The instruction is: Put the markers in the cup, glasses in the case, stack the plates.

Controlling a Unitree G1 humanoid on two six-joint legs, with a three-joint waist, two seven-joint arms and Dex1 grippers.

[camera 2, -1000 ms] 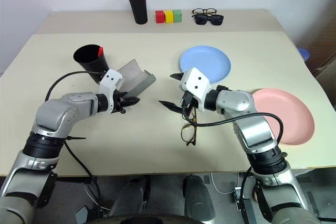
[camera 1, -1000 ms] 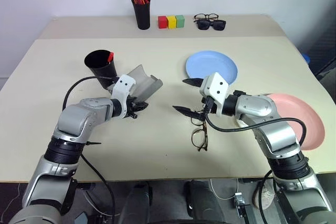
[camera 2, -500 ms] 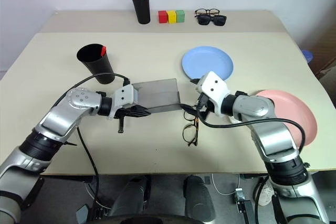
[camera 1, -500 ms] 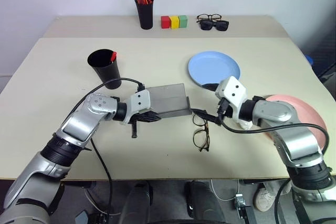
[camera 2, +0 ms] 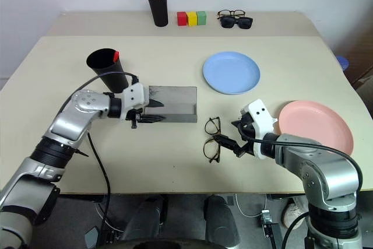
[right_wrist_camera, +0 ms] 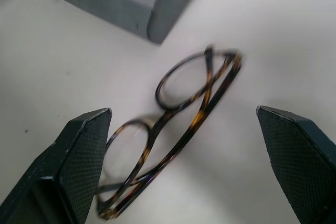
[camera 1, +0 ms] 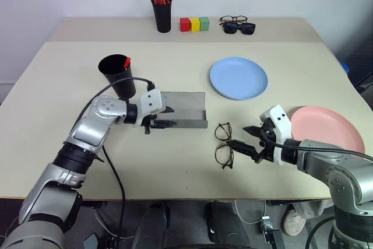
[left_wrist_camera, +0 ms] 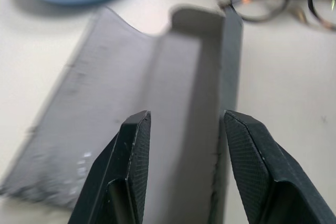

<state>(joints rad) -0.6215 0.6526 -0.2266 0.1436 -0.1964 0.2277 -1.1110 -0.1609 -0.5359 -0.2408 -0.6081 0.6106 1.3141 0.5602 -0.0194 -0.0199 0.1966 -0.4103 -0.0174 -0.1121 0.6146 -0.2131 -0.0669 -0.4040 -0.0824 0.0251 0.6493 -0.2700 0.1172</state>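
Case (camera 1: 182,109) now flat, right gripper (camera 1: 244,146) withdrawn

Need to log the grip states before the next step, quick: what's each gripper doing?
Left gripper: open, fingers astride the open grey case.
Right gripper: open, empty, facing the glasses.

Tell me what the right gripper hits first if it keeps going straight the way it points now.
Most likely the thin dark-framed eyeglasses: they lie folded on the table straight ahead of the open right gripper, with the grey open case farther beyond.

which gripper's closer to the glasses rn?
Right. The right gripper sits just beside the glasses, fingers spread wide toward them. The left gripper is over the open case, farther off.
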